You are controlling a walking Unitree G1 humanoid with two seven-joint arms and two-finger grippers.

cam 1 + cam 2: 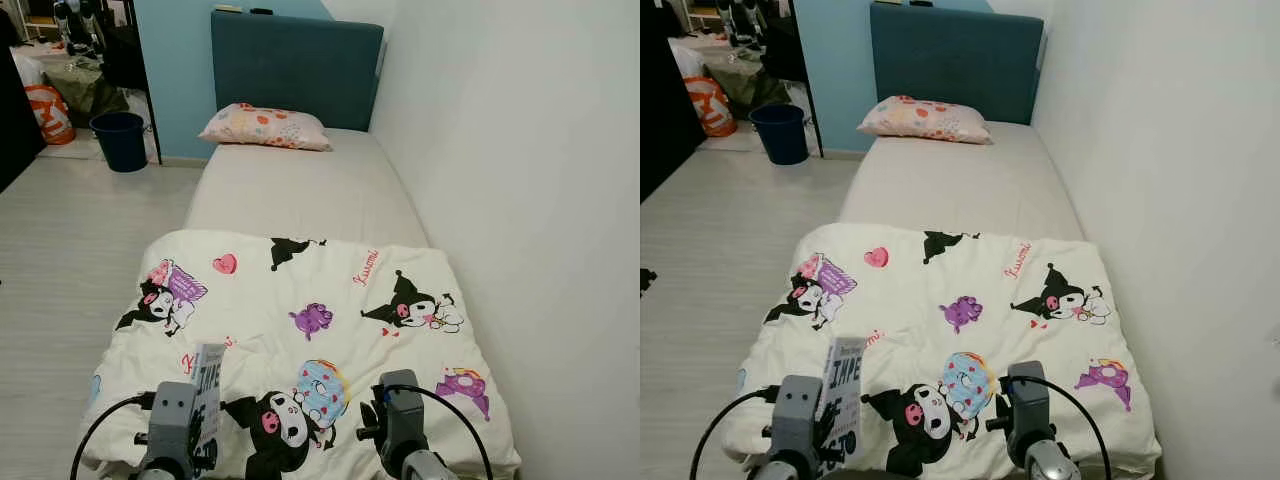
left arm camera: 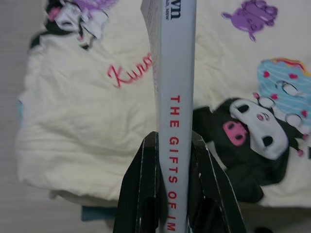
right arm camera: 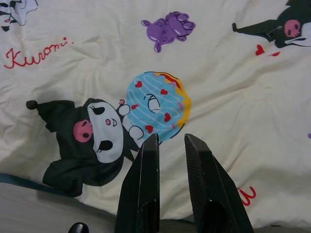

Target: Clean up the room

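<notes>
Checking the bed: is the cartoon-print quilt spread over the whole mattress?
No. The white cartoon-print quilt covers the foot end; bare beige mattress shows toward the floral pillow.

A white paperback book [image 2: 174, 73] is standing upright, spine toward the wrist camera, with red lettering reading "THE GIFTS OF IM" running along the spine. The left gripper [image 2: 173, 160] is clamping it from both sides at its lower end, holding it above the near left part of a cream Kuromi-print blanket [image 1: 300, 330]. The blanket is lying spread and slightly rumpled over the foot half of the bed [image 1: 300, 190], its near edge hanging over.
</notes>
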